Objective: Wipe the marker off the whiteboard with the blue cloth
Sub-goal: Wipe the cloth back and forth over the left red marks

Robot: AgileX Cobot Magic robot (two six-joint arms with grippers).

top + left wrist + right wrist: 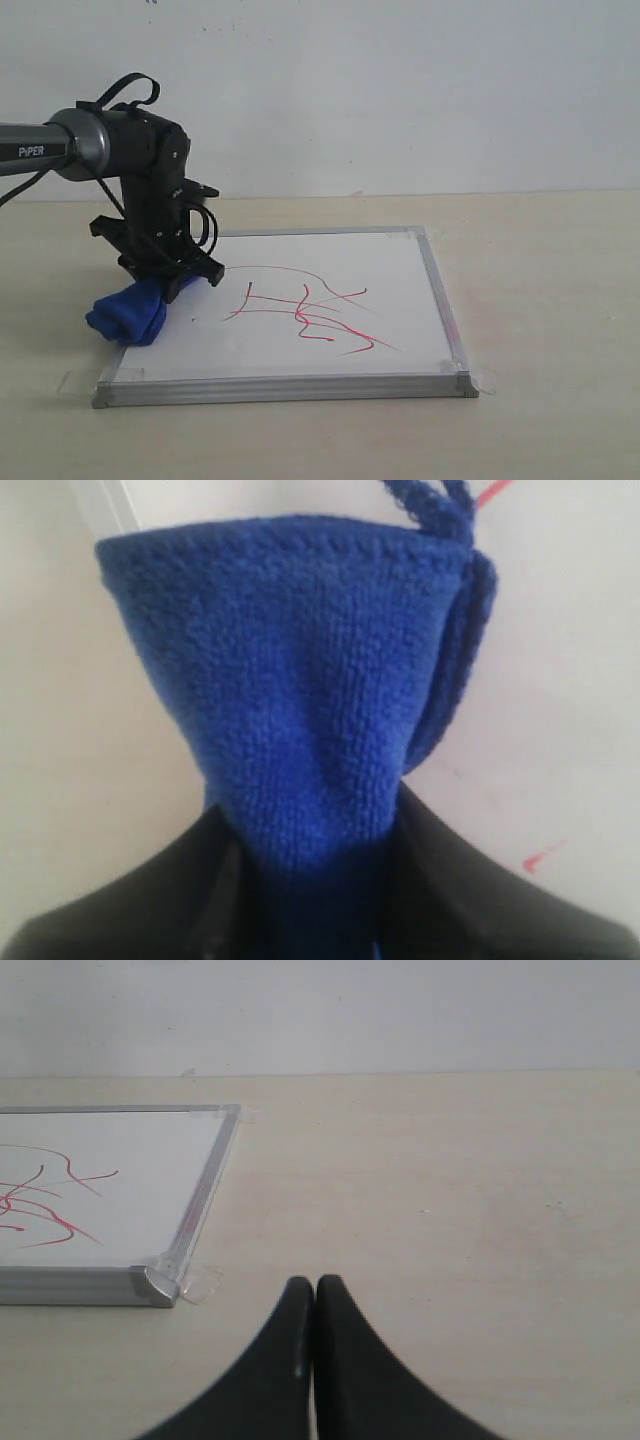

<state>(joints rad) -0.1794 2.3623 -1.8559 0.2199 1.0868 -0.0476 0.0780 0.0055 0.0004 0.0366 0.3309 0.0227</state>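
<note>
Marker [310, 315] was still there on the whiteboard [400, 265]: red lines that curved and crossed near the middle of it. A bit at the left looked rubbed out, so I think the wiping had just begun and almost the whole job was left.

One part was done. The left gripper [178, 268] held the blue cloth [130, 312] pinched tight between its jaws. The left wrist view showed the cloth hanging out in front of the black fingers [500, 905]. The cloth sat low at the left side of the board, right by its edge. It looked like it touched the board there, but I could not be sure. It was near the marker lines but apart from them, with bare white board between.

The right gripper [315, 1305] was off the board, over the table [550, 300], near a corner of the frame. Its jaws were pressed together and held nothing. A clear tape tab [200, 1285] stuck that corner down. A plain white wall [400, 90] stood behind.

Nothing lay between the cloth and the marker, so I think the way was free for a sweep across.
</note>
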